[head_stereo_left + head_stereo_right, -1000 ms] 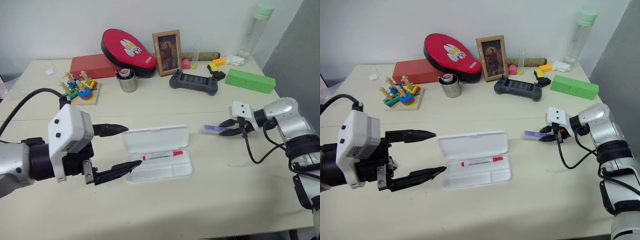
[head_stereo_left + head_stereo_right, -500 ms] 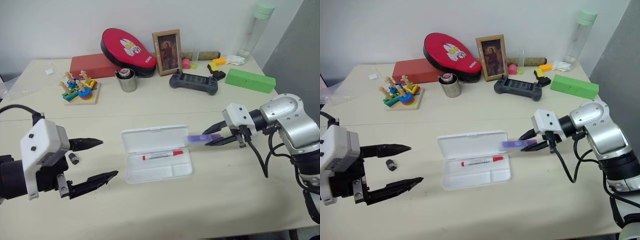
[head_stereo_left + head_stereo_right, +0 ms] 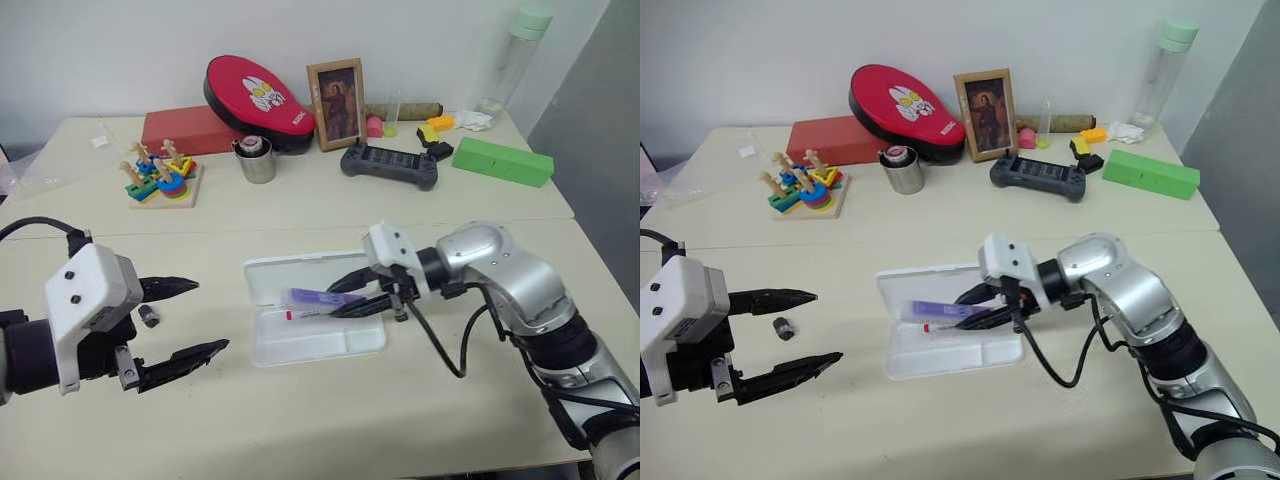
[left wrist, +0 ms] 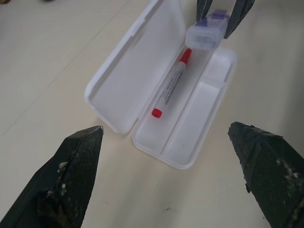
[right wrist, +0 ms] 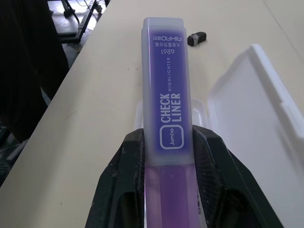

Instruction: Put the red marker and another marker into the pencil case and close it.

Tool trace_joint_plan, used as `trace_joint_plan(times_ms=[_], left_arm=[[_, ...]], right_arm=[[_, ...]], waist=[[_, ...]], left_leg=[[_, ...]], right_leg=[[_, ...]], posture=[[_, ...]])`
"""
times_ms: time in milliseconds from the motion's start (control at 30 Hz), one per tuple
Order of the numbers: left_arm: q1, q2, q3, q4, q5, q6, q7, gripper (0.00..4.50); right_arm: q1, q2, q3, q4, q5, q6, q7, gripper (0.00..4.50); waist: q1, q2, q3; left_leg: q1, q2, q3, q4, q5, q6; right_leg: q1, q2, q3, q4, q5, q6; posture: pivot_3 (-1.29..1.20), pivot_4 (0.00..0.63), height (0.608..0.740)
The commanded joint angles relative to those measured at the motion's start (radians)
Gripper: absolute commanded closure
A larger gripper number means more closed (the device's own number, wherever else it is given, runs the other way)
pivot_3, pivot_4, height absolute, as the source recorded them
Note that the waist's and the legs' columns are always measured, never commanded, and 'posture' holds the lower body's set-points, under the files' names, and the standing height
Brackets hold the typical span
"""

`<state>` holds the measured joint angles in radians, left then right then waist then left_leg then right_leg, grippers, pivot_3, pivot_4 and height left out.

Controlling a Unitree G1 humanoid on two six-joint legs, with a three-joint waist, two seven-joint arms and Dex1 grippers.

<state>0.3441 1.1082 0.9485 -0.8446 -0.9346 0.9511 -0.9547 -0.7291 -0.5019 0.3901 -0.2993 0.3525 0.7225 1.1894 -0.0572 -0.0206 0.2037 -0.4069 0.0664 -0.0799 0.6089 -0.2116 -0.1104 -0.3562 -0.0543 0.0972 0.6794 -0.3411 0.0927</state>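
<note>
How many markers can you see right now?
2. The red marker lies in the open pencil case; the purple marker is held over it in the right claw. Others may be hidden among the far clutter.

Looks like a home or office room: pale surface against a white wall, holding a framed picture, stacking toy, game controller, metal cup.
</note>
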Motion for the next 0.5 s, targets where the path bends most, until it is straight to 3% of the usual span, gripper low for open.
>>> trace_joint_plan(times_ms=[33, 300, 500], left_arm=[[-0.002, 0.005, 0.013, 0.012, 0.028, -0.02, -0.022, 0.0], [-0.008, 0.027, 0.009, 0.05, 0.078, -0.029, -0.083, 0.0], [-0.019, 0.057, -0.004, 0.085, 0.103, -0.036, -0.134, 0.0]], right_arm=[[-0.034, 0.039, 0.014, -0.006, -0.006, 0.04, -0.065, 3.45], [-0.032, 0.109, 0.056, -0.004, 0.012, 0.124, -0.122, 3.45], [-0.002, 0.09, 0.099, -0.011, 0.007, 0.115, -0.1, 3.45]], waist=[[0.0, 0.0, 0.0], [-0.001, 0.0, 0.0], [-0.001, 0.0, 0.0]], left_leg=[[-0.001, 0.0, 0.0, 0.0, 0.0, 0.0], [-0.002, 0.0, 0.0, 0.0, 0.0, 0.0], [-0.002, 0.0, 0.0, 0.0, 0.0, 0.0]], right_leg=[[-0.001, 0.0, 0.0, 0.0, 0.0, 0.0], [-0.002, 0.0, 0.0, 0.001, 0.0, 0.0], [-0.003, 0.0, 0.0, 0.001, 0.0, 0.0]], posture=[[0.0, 0.15, 0.74], [0.0, 0.15, 0.74], [0.0, 0.15, 0.74]])
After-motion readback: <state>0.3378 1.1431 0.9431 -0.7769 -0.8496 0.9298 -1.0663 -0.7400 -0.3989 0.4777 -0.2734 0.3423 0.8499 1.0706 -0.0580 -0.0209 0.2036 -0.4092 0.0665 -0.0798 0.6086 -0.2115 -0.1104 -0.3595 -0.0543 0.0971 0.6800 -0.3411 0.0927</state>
